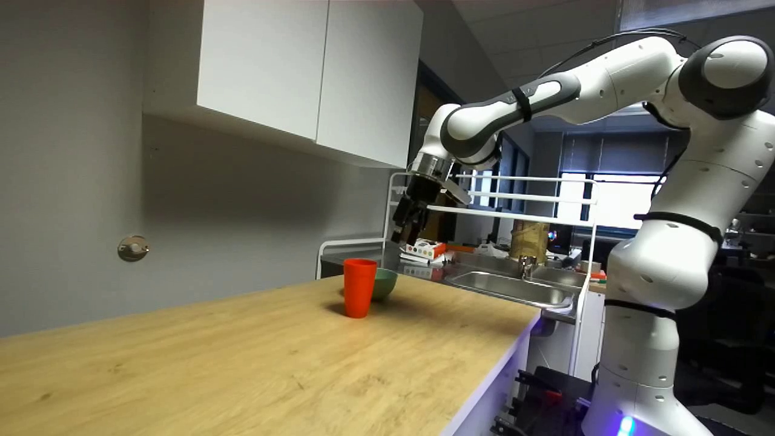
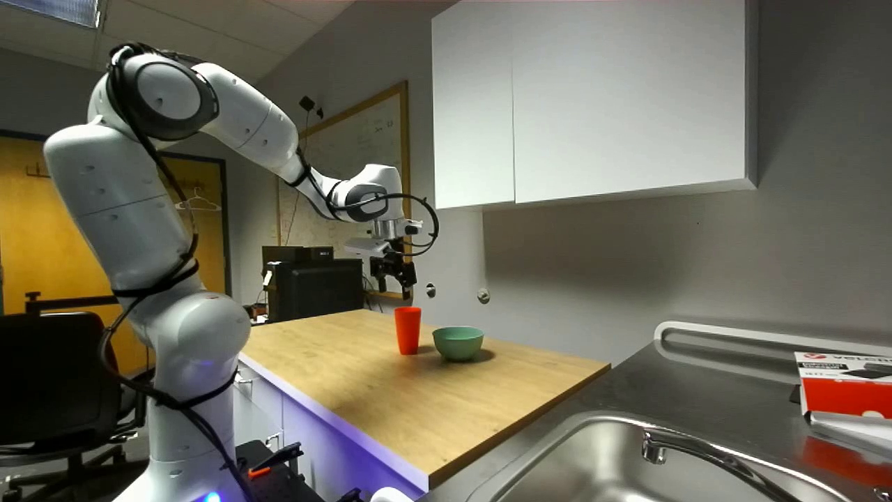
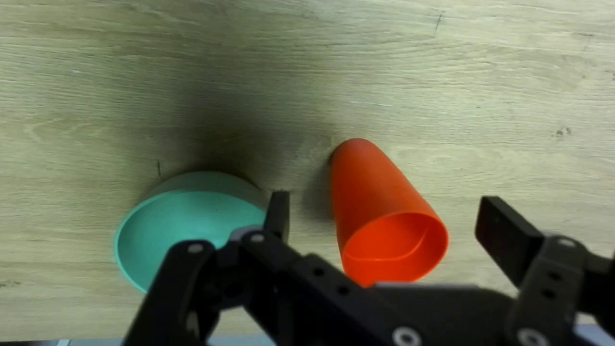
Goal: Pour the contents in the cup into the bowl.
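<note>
1. Red-orange and plain, the cup (image 2: pixel 408 331) stands upright on the wood-grained tabletop (image 1: pixel 242 363), its mouth facing up.
2. Near it, with a strip of tabletop between, sits the green bowl (image 2: pixel 458 344), also upright.
3. Above the cup hangs the black gripper (image 2: pixel 394 284), clear of it; the jaws are spread apart, and in the wrist view its fingers (image 3: pixel 507 235) show on either side of the cup.
4. From where I stand, the white arm (image 1: pixel 654 290) arches over the tabletop's edge; white cabinets (image 2: pixel 592 104) hang on the wall (image 1: pixel 72 181), and a steel sink (image 2: pixel 599 460) lies past one end.
</note>
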